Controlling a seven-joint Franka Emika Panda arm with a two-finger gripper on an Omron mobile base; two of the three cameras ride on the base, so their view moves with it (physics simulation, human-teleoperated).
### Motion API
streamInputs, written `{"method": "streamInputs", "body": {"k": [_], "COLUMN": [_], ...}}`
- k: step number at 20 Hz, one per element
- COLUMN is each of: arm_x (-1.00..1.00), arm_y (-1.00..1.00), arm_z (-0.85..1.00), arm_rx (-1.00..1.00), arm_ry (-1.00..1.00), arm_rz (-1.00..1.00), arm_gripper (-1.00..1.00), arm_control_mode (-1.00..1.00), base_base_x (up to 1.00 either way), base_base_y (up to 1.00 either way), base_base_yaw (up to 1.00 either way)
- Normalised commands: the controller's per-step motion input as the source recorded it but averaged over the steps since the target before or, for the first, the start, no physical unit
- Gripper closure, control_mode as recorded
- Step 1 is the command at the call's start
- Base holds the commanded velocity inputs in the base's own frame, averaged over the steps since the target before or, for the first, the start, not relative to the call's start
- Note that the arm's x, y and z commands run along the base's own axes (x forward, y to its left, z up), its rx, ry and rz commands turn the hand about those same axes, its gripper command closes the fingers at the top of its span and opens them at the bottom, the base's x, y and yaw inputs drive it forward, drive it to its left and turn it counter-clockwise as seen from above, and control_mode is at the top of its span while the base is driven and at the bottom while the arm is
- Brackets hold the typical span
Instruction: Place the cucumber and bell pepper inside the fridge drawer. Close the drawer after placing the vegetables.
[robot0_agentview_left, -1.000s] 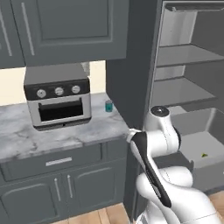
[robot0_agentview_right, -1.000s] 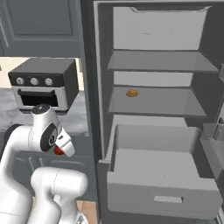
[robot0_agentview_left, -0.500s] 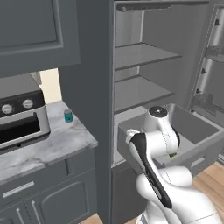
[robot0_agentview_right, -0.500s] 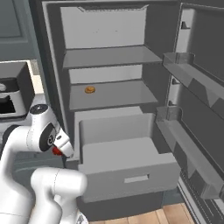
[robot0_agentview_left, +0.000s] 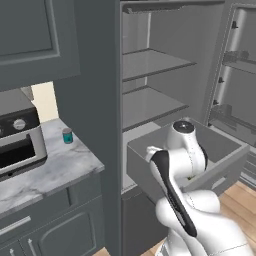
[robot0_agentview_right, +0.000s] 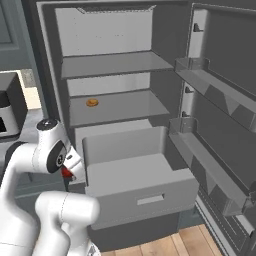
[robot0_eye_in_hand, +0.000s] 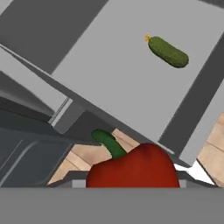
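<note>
We had the hand (robot0_eye_in_hand: 133, 186) closed on the one bell pepper (robot0_eye_in_hand: 133, 168), carried just short of the open fridge drawer (robot0_eye_in_hand: 131, 78), where the one cucumber (robot0_eye_in_hand: 168, 51) already lay on the floor ahead of us. Our worry: the pepper sat over the near wall, so letting go now could drop it outside onto the floor.

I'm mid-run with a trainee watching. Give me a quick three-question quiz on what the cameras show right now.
1. True or false: the cucumber already lies on the floor of the fridge drawer.
2. Which vegetable sits right in front of the hand camera? A) bell pepper B) cucumber C) neither
3. Fill in: the small orange item rests on a fridge ____.

Key: 1 true. 2 A, the bell pepper. 3 shelf.
</note>
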Motion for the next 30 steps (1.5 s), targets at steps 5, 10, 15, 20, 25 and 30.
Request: {"method": "streamInputs", "body": {"k": [5, 10, 15, 20, 25, 30], "arm_x": [0.79, 0.99, 0.68, 0.06, 0.05, 0.14], "arm_y": [-0.16, -0.43, -0.42, -0.59, -0.32, -0.13], "arm_z": [0.36, 0.21, -0.25, -0.69, -0.77, -0.55], "arm_rx": [0.16, 0.1, 0.01, 0.0, 0.0, 0.0], "arm_ry": [0.02, 0.16, 0.15, 0.09, 0.06, 0.09], "arm_rz": [-0.11, -0.13, -0.13, -0.08, -0.04, -0.02], "arm_gripper": [1.0, 1.0, 1.0, 1.0, 1.0, 1.0], "arm_control_mode": [-1.0, -1.0, -1.0, -1.0, -1.0, -1.0], "base_base_x": [0.0, 0.0, 0.0, 0.0, 0.0, 0.0], "base_base_y": [0.0, 0.0, 0.0, 0.0, 0.0, 0.0], "base_base_yaw": [0.0, 0.0, 0.0, 0.0, 0.0, 0.0]}}
